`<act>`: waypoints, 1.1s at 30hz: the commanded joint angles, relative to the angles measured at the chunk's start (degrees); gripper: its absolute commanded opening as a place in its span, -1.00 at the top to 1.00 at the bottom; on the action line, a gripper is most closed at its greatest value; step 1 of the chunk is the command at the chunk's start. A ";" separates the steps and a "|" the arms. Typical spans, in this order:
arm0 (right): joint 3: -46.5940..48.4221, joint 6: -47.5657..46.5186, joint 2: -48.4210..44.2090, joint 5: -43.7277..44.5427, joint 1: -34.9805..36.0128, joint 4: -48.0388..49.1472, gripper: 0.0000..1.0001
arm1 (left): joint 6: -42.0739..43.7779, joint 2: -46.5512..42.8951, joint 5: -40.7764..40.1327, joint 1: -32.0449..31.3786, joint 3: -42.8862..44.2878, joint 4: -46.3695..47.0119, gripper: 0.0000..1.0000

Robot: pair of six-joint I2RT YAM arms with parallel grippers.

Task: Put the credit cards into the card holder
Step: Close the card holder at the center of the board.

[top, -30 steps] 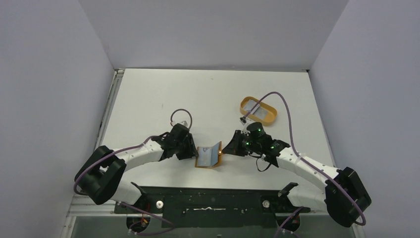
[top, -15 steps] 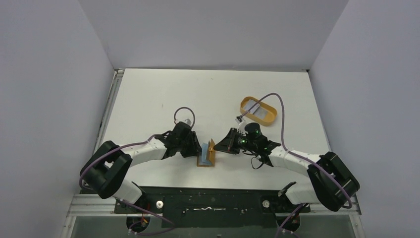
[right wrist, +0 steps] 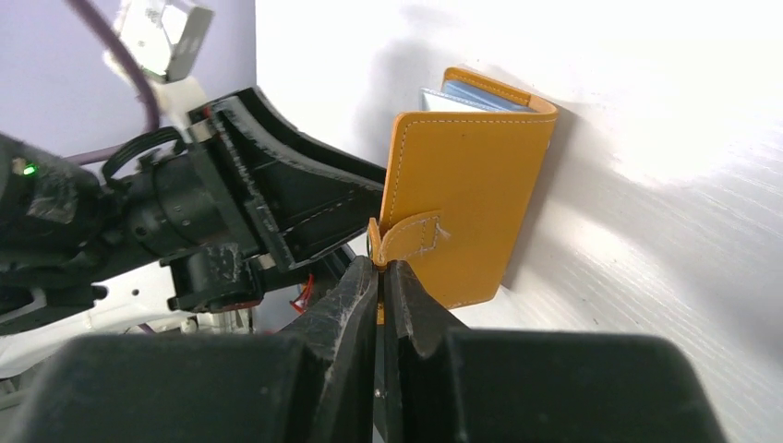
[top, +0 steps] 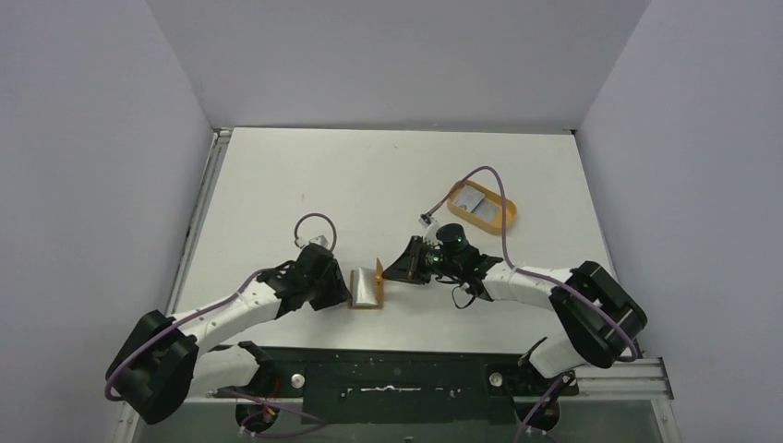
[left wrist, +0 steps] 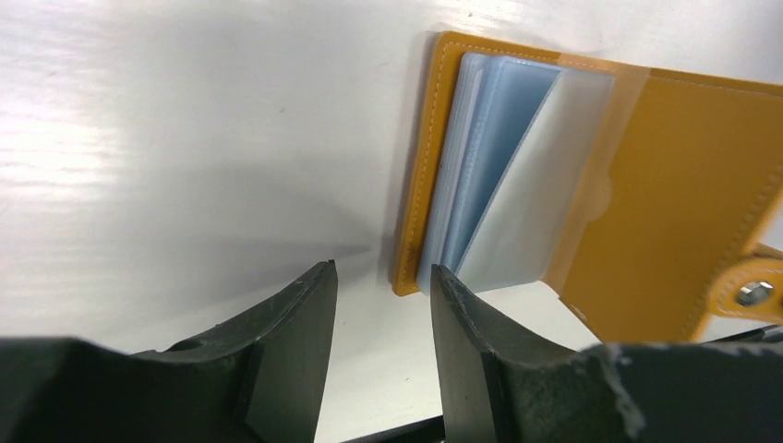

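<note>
The card holder (top: 367, 288) is held half open between both arms, long axis pointing away from the bases, its snap tab (right wrist: 406, 235) pinched in the closed right gripper (right wrist: 380, 268). The left gripper (left wrist: 380, 277), jaws apart, is set just beside it, perhaps touching. The credit cards (top: 475, 203) are seen close together in the orange tray (top: 503, 221), nearer the right arm.

Orange-tan card holder (left wrist: 683, 185) — pale blue inside, orange tray (top: 508, 218)
</note>
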 commanded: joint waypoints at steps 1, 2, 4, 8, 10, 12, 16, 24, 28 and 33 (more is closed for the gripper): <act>4.11 -1.09 3.11 1.16 2.49 4.10 1.00 | -1.10 -6.38 -3.86 0.66 -0.73 -4.10 0.21; 4.79 -1.30 3.90 1.26 3.00 3.92 1.00 | -1.41 -7.84 -4.48 0.73 -0.94 -5.06 0.21; 6.18 -1.84 5.68 1.53 4.09 3.68 1.00 | -2.08 -10.47 -5.94 0.88 -1.55 -6.85 0.21; 9.47 -3.12 9.83 1.96 5.74 2.00 1.00 | -4.20 -14.67 -8.43 1.76 -3.88 -7.28 0.15; 10.85 -3.67 12.10 2.27 6.19 1.10 1.00 | -4.66 -15.72 -8.22 2.39 -4.89 -6.58 0.03; 12.41 -4.20 14.20 2.25 6.71 0.43 1.00 | -5.17 -15.90 -7.81 3.08 -5.38 -6.17 -0.09; 17.09 -8.23 17.37 3.80 8.33 -5.62 0.99 | -4.49 -14.60 -6.36 4.77 -5.42 -5.34 -0.18; 24.70 -16.40 19.71 6.41 12.02 -17.34 0.05 | -2.90 -16.06 -5.48 7.46 -3.49 -6.96 -0.45; 26.59 -20.20 16.55 9.59 13.49 -23.68 -0.20 | -2.07 -18.46 -5.73 8.66 -2.44 -8.10 -0.62; 25.45 -21.60 11.03 11.80 13.79 -26.91 -0.34 | -0.57 -19.56 -5.21 10.14 -1.39 -8.93 -0.64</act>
